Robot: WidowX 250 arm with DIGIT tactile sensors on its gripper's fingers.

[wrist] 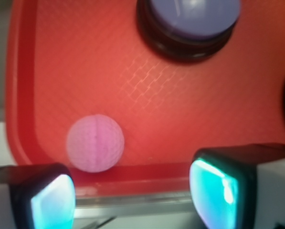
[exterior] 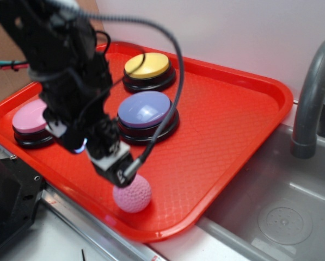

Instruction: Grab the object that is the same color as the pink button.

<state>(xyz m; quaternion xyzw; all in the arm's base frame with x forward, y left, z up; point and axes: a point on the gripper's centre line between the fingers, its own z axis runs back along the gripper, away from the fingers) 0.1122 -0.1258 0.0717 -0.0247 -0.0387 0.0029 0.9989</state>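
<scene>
On the left of the red tray (exterior: 233, 109) sits the pink button (exterior: 30, 117), partly hidden by the arm; to its right come the lavender-blue button (exterior: 145, 109) and, further back, the yellow button (exterior: 146, 65). The pink dimpled ball (exterior: 132, 193) lies near the tray's front rim, well apart from its matching button. The gripper (wrist: 132, 195) hangs just above it, fingers (wrist: 49, 200) spread wide with nothing between them.

The wrist view shows the ball off-centre, close to the left finger instead of midway. If the fingers descend as they stand, the left one will likely land on the ball's crown or clip its side. A round, hard ball rolls readily; a nudge could send it along the rim or toward the lavender-blue button. The raised rim nearby may also catch a fingertip on the way down.
</scene>
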